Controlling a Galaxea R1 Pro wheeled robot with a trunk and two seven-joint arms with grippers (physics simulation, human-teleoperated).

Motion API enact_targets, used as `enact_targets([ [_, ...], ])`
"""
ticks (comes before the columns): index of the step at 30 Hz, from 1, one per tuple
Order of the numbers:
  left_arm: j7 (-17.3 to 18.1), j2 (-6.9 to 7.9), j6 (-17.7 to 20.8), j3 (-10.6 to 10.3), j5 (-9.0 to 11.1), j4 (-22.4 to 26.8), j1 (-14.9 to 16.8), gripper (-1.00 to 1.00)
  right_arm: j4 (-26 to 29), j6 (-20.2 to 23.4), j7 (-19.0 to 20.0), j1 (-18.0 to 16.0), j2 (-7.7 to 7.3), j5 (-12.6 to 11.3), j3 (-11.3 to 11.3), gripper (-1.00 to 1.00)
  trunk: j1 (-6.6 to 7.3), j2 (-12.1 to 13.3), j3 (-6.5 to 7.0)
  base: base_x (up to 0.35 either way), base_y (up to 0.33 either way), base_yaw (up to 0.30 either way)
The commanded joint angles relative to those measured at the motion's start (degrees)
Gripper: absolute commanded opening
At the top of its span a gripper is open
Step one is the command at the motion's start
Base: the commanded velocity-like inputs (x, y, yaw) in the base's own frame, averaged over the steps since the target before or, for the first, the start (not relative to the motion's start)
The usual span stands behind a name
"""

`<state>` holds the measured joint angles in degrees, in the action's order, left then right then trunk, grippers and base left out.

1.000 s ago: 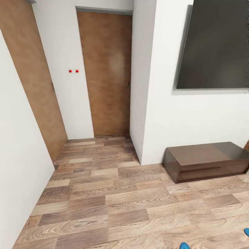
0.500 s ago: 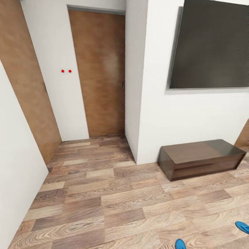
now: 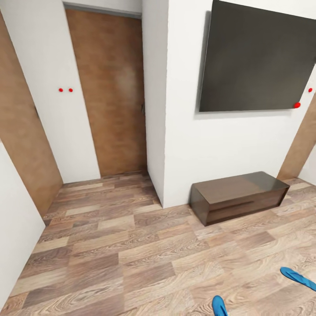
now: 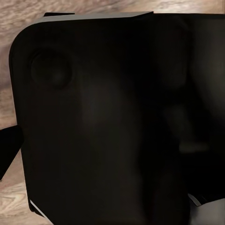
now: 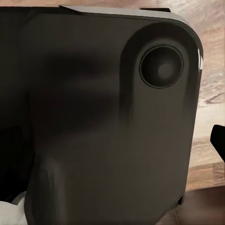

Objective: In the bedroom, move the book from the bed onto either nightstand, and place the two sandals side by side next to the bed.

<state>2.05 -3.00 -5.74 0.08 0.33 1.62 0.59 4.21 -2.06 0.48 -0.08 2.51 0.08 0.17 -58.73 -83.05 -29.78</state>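
Two sandals (image 3: 298, 278) (image 3: 219, 306) lie apart on the floor (image 3: 131, 254) before the bench cabinet (image 3: 239, 196).

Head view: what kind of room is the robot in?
Probably a room in a home: a dark flat screen on the white wall, a low brown cabinet beneath it, and blue flip-flops on the wood-plank floor.

No text, label, brand, number or sign can be read on anything here.
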Motion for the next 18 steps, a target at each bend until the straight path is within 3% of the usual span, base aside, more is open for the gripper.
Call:
enact_targets([
  [1, 0.1, 0.01, -0.2, 0.0, 0.0, 0.0, 0.0, 1.00, 0.0, -0.1, 0.0, 0.0, -0.01, 0.0, 0.0, 1.00, 0.00, 0.0, -0.05, 0.000, 0.000, -0.227],
  [18, 0.2, 0.09, -0.2, 0.0, 0.0, 0.0, 0.0, 1.00, 0.0, -0.1, 0.0, 0.0, 0.04, 0.0, 0.1, 1.00, 0.00, 0.0, -0.05, 0.000, 0.006, -0.221],
])
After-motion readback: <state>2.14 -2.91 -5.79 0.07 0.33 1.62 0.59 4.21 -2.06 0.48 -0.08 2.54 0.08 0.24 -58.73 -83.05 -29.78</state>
